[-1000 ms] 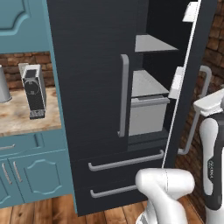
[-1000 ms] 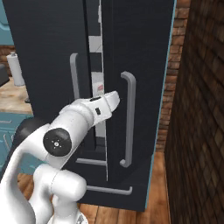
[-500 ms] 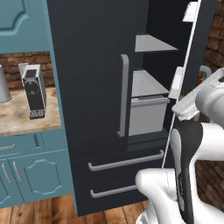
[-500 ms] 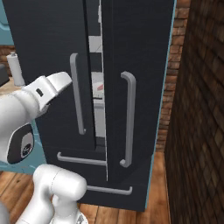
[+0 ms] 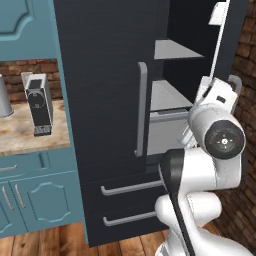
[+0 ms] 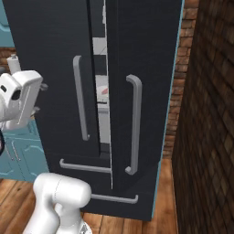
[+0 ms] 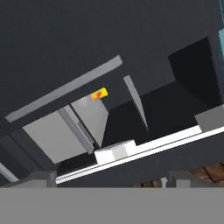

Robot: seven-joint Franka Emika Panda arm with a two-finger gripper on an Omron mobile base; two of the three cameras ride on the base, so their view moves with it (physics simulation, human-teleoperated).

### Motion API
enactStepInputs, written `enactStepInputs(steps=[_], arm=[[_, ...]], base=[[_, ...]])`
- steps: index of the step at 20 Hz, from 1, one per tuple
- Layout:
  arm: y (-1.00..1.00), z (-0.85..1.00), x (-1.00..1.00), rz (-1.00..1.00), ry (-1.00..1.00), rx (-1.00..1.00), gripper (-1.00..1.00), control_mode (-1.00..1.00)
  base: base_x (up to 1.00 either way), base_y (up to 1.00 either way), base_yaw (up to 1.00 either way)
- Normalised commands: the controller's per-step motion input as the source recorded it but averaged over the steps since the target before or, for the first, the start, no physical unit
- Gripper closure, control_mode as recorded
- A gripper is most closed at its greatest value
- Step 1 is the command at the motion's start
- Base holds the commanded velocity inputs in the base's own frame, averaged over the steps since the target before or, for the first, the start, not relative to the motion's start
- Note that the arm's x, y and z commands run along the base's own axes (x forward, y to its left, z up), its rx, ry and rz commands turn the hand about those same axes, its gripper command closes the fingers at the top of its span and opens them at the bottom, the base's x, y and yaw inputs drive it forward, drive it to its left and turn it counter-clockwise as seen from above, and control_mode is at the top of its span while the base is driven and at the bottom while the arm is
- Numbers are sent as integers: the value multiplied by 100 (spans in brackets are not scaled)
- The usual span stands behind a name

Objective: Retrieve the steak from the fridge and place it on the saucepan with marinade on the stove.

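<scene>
Hand view: fridge (image 7: 87, 43) ahead of hand

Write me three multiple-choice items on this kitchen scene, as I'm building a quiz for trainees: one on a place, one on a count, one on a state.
1. Where does the small silver-and-black appliance stand?
A. Inside the fridge
B. On the wooden counter left of the fridge
C. On the floor

2. How many horizontal drawer handles sit below the doors of the fridge?
A. None
B. Four
C. Two

3. How is the fridge's right door?
A. Open
B. Fully shut
C. Removed

Answers:
1 B: it stands on the counter above the teal cabinets.
2 C: one upper handle and one lower handle show.
3 A: the grey shelves inside are exposed.
</scene>
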Motion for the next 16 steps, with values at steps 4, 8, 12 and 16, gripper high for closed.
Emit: enactStepInputs(steps=[4,8,12,16], arm=[[0,-69,45,-19,3,-22,-100,-100],[0,-42,53,-7,-1,-6,-100,-100],[-14,-39,62,-5,0,-2,-100,-100],[-39,-22,64,-3,0,-1,-100,-100]], base=[[0,0,0],[0,0,0],[0,0,0],[0,0,0]])
